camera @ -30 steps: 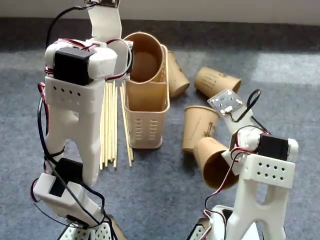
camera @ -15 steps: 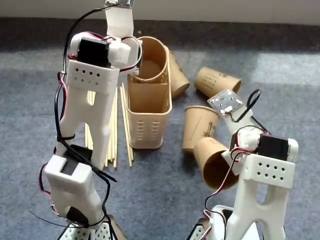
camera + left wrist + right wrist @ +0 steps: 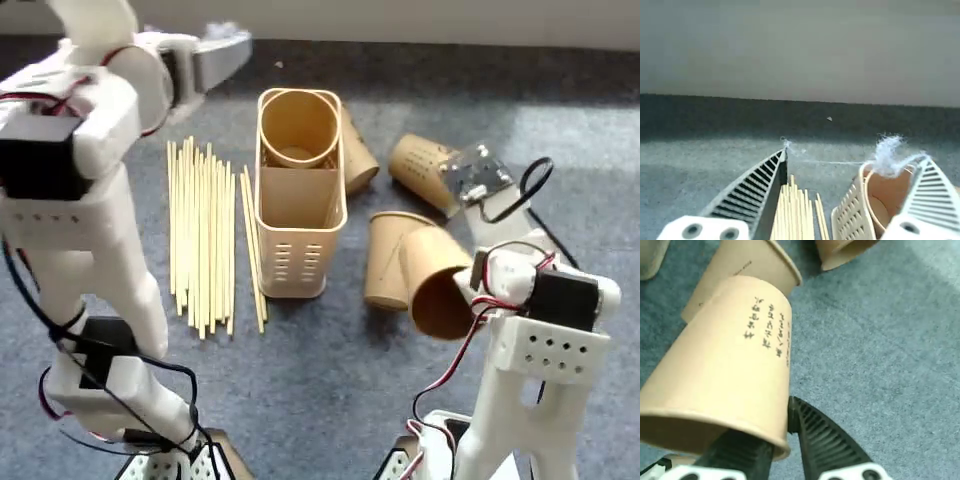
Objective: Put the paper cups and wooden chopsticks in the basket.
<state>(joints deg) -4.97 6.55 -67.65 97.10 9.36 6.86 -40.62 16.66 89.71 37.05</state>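
Note:
A tan basket stands mid-table with one paper cup upright in its far compartment. Wooden chopsticks lie in a row on the carpet to its left. My left gripper hangs open above the carpet beyond the chopsticks; in the left wrist view the gripper frames the chopsticks and the basket. My right gripper is shut on the rim of a paper cup, held tilted off the carpet right of the basket.
Three loose cups lie on the grey carpet: one against the basket's right side, one farther right, one just beside the held cup. A wall edge runs along the far side.
My left gripper let go of the cup in the basket's far compartment and lifted up and away to the left. My right gripper raised its cup a little and slightly to the right.

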